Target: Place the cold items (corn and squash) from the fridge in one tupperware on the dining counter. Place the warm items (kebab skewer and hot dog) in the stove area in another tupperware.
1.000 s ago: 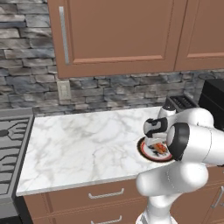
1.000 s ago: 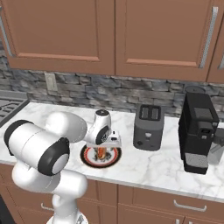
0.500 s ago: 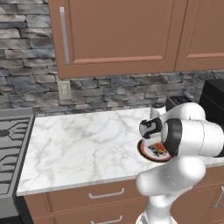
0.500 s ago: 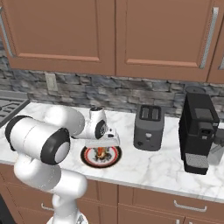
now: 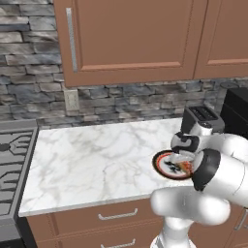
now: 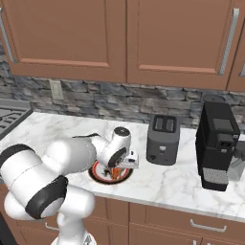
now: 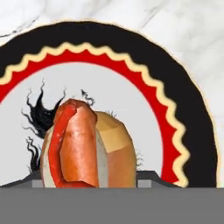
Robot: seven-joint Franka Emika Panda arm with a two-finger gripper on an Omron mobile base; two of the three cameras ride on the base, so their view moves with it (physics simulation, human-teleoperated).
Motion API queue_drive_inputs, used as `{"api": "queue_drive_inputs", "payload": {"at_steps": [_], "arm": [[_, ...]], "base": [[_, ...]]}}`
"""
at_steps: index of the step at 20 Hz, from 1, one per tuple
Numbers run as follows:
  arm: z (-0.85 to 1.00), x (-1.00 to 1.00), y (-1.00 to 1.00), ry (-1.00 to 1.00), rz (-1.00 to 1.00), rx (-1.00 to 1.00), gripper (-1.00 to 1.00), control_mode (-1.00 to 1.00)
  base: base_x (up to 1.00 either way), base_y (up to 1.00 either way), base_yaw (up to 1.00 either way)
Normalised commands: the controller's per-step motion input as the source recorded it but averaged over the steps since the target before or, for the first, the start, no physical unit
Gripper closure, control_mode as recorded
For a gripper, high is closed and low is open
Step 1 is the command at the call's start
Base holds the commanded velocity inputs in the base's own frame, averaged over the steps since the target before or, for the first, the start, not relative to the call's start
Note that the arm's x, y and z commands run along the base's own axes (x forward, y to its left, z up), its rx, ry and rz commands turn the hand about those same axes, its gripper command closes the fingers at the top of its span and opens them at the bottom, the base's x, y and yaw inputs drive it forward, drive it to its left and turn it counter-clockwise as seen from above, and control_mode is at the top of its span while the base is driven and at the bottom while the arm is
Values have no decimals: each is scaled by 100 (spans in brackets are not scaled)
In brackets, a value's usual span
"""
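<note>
**Ana:** Marbled white stone makes up the counter [image 5: 97, 160]. From the left base view, a round plate [image 5: 162, 163] with a black rim and red band lies near the counter's front edge, toward its right end, in front of a steel toaster [image 5: 202, 118]. The gripper [image 5: 180, 156] hangs low over that plate.

**Ben:** And from the right base view?

**Ana:** Same plate [image 6: 98, 173] at the front edge, with the gripper [image 6: 116, 171] dipped onto it. The toaster [image 6: 162, 139] and a black coffee machine [image 6: 217, 143] stand further right, well apart from it.

**Ben:** Does the hand view settle the grip?

**Ana:** The hot dog [image 7: 81, 146] sits on the plate's pale centre [image 7: 144, 118], right up against the fingers. The tips are hidden behind it, so she cannot tell whether they are gripping it or only bracketing it.

**Ben:** How would it handle?

**Ana:** Light, she judges, and soft: a glossy red-orange sausage in a tan bun, rounded and likely a little slippery. Squeezing across the bun's flanks at mid-length seems safest; pinching the sausage alone could let it slide out.
</note>
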Motion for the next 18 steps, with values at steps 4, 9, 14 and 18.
{"api": "queue_drive_inputs", "payload": {"at_steps": [4, 9, 14, 18], "arm": [[56, -98, -3, -61, 0, 50, 100, -100], [100, -48, 1, -22, 23, 13, 100, -100], [100, -45, 0, -14, 31, -10, 100, -100], [100, -62, 0, -6, 24, -39, 100, -100]], "base": [[0, 0, 0], [0, 0, 0], [0, 0, 0], [0, 0, 0]]}}
